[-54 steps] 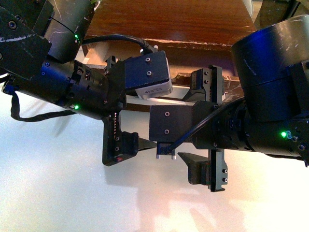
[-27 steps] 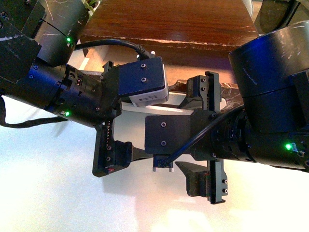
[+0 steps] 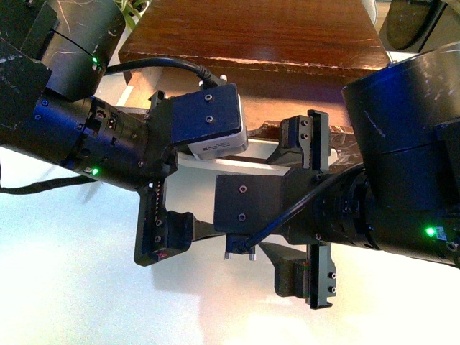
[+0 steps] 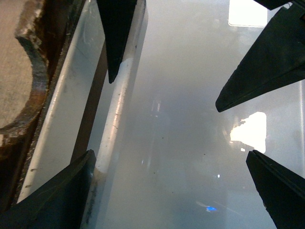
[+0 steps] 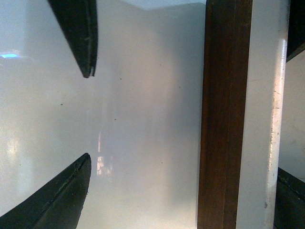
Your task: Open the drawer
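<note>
The drawer (image 4: 19, 71) is dark brown wood, rough and chipped at its notched edge, with whitish scuffs. Its handle (image 4: 116, 124) is smooth, semi-glossy white, lightly scratched. The bench (image 4: 190, 119) is glossy white, mirroring lights. The cabinet top (image 3: 251, 32) is polished reddish wood.

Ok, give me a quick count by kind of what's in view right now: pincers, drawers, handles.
Pincers: 2, the left pincer and the right pincer, both open
Drawers: 1, the brown wooden drawer
Handles: 1, the white bar handle
Total: 4
</note>
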Motion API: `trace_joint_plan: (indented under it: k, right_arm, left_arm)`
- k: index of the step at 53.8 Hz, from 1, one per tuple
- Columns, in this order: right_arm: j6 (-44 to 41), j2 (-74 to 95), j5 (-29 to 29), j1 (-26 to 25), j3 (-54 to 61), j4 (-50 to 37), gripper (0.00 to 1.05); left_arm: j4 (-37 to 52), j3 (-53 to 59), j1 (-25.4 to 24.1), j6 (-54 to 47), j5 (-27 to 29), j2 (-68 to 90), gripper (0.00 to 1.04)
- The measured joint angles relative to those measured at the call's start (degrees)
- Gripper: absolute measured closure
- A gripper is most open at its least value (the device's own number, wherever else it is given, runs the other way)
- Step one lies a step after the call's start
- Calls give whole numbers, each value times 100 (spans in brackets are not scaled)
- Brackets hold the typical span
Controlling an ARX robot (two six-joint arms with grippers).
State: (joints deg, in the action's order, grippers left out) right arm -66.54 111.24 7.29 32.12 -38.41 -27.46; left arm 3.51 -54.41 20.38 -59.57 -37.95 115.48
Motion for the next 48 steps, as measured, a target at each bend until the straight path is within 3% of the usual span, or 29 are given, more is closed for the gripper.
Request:
trace_joint_plan:
  k: [31, 48]
  right_arm:
    - [9, -911, -153, -68, 518, -304, 9]
    - [761, -2710, 33, -518, 1211, 345, 9]
  left_arm:
    - [323, 345, -319, 721, -328, -988, 8]
    - [103, 767, -1029, 1115, -850, -1941, 8]
